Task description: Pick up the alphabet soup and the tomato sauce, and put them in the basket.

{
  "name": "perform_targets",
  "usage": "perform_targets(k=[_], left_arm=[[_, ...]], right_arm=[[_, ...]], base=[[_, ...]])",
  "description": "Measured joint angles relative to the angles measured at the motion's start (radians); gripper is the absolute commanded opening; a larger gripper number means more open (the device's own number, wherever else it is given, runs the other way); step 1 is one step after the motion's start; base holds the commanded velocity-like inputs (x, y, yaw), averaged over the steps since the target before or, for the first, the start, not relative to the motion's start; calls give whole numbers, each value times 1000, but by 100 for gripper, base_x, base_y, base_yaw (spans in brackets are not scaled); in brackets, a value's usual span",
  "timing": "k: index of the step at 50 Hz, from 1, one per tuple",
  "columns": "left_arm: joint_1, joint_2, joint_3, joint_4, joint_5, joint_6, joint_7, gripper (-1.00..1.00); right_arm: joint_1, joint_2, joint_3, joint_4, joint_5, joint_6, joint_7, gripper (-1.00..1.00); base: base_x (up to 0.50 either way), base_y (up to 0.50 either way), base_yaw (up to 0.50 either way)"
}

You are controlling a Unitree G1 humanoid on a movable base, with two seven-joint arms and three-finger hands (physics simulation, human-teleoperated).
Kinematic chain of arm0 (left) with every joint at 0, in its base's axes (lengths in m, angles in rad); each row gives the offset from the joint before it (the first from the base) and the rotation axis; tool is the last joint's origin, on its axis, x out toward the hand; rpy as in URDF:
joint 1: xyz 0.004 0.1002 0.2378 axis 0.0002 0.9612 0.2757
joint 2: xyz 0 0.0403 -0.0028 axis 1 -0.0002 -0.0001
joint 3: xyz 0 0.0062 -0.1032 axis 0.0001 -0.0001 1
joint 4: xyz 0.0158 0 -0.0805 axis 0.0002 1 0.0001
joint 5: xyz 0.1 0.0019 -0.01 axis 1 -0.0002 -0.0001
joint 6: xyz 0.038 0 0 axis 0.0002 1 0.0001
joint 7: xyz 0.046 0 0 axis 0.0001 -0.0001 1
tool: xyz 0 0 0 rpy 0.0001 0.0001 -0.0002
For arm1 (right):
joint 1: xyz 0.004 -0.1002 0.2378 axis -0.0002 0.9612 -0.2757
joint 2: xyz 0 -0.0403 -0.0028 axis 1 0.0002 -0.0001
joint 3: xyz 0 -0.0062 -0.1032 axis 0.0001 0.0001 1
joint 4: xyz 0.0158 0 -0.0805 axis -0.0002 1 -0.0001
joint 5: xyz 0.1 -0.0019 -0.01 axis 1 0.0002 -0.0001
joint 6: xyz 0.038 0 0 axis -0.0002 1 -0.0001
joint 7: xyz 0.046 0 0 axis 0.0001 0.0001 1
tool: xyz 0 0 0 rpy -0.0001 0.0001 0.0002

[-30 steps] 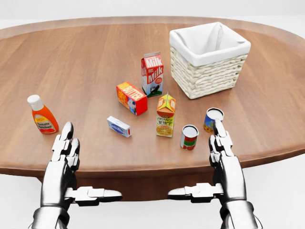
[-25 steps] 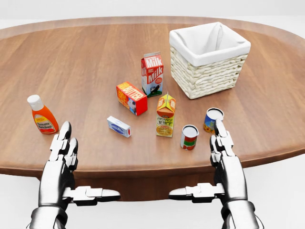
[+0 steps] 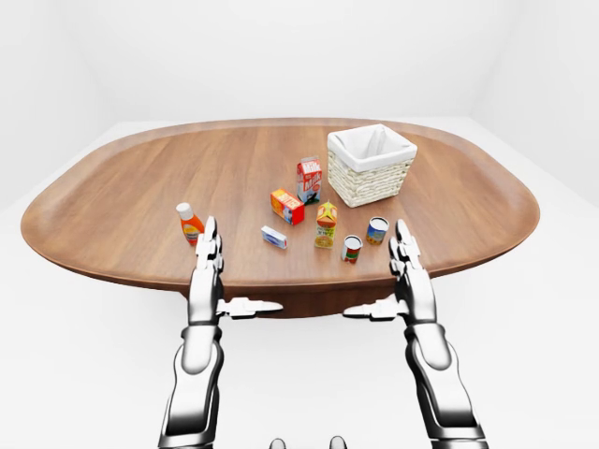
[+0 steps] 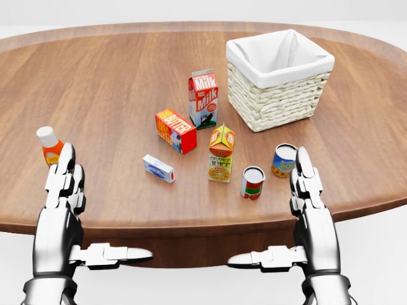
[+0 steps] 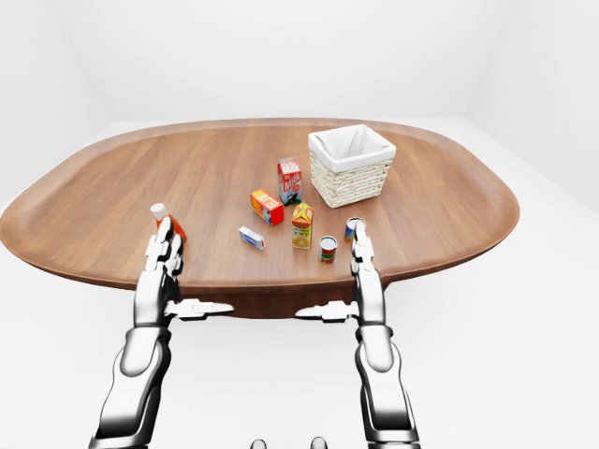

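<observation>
Two small cans stand near the table's lower edge in the head view: a red and green can (image 4: 252,182), which I take for the tomato sauce, and a blue and orange can (image 4: 283,160), which I take for the alphabet soup. The white-lined wicker basket (image 4: 280,96) stands above them at the upper right. My right hand (image 4: 300,213) is open and empty, its fingertips (image 4: 303,159) just right of the blue can, not touching it. My left hand (image 4: 75,215) is open and empty at the lower left, far from both cans.
On the brown oval table (image 4: 108,82) stand a milk carton (image 4: 203,98), a butter box (image 4: 175,130), an orange juice carton (image 4: 220,154) and a small blue-white box (image 4: 158,168). An orange sauce bottle (image 4: 46,143) is partly hidden behind my left fingers.
</observation>
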Motion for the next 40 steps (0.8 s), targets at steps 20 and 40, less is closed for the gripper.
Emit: perform_targets(k=[20, 40], left_arm=[[57, -4, -10, -164, 137, -18, 32, 100], [80, -6, -16, -230, 200, -18, 36, 100]], right_arm=[[99, 6, 30, -169, -73, -1, -23, 100], [145, 9, 38, -247, -98, -1, -37, 100]], base=[[0, 0, 0], [0, 0, 0]])
